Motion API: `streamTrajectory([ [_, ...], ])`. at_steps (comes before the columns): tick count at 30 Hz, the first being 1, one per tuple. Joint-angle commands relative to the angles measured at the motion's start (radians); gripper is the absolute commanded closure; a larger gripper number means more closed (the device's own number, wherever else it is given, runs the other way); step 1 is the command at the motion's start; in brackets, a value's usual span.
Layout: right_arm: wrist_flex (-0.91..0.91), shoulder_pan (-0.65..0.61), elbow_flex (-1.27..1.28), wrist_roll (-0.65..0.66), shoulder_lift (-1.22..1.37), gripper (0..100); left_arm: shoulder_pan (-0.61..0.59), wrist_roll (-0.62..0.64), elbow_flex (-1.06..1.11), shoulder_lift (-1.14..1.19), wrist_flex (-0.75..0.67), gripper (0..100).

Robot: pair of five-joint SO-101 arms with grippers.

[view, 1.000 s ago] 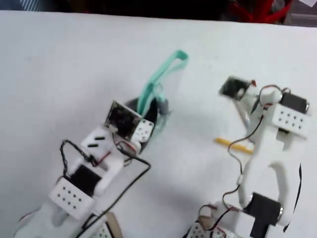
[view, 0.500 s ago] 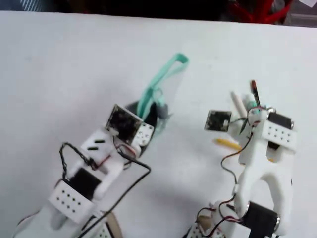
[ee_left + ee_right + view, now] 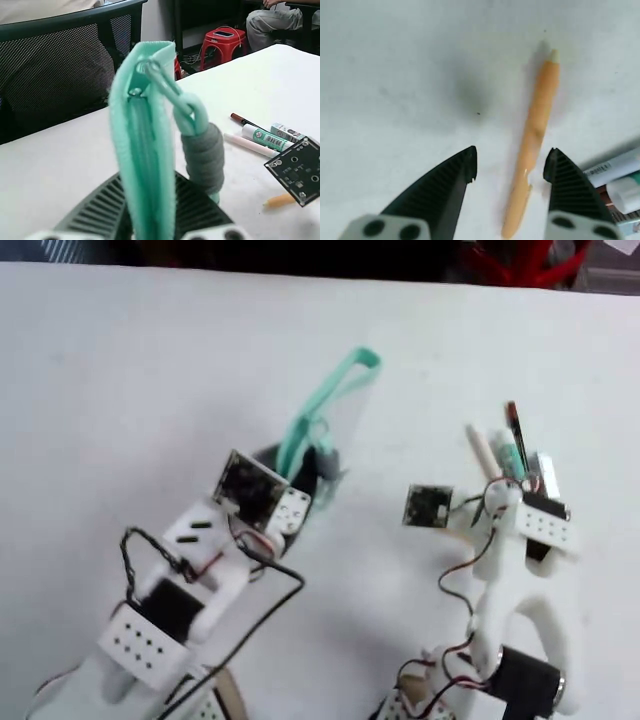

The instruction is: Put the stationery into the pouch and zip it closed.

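Observation:
My left gripper (image 3: 150, 216) is shut on the lower edge of the teal pouch (image 3: 144, 140), holding it upright; its grey-wrapped zipper pull (image 3: 202, 156) hangs beside it. In the high view the pouch (image 3: 322, 408) stands left of centre with that gripper (image 3: 303, 478) at its near end. My right gripper (image 3: 511, 157) is open just above the table, straddling an orange pen (image 3: 534, 135) that lies nearer one finger. A white pen (image 3: 481, 450), a brown pen (image 3: 513, 423) and a green glue stick (image 3: 514, 457) lie just beyond the right arm (image 3: 522, 530).
The white table (image 3: 150, 360) spreads wide to the left and behind the pouch. A black chair (image 3: 60, 55) and a red stool (image 3: 226, 37) stand past the far edge. The right arm's camera board (image 3: 296, 170) hangs near the pens.
The right arm has pulled back toward the near edge and come down over the orange pen, uncovering the other pens. The left arm and pouch have stayed put.

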Motion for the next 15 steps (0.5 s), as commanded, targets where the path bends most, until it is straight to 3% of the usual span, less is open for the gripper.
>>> streamTrajectory([
  [1,-0.051,-0.015,-0.002,0.017,-0.028,76.9,0.007,-0.011,0.02,0.021,0.017,98],
  [6,-0.131,-0.008,-0.017,0.015,0.104,76.9,0.007,-0.011,0.021,0.021,0.017,98],
  [12,-0.136,-0.01,-0.172,-0.104,0.335,76.9,0.007,-0.011,0.021,0.021,0.017,98],
  [15,-0.111,-0.01,-0.21,-0.104,0.384,83.8,0.007,-0.011,0.021,0.021,0.017,98],
])
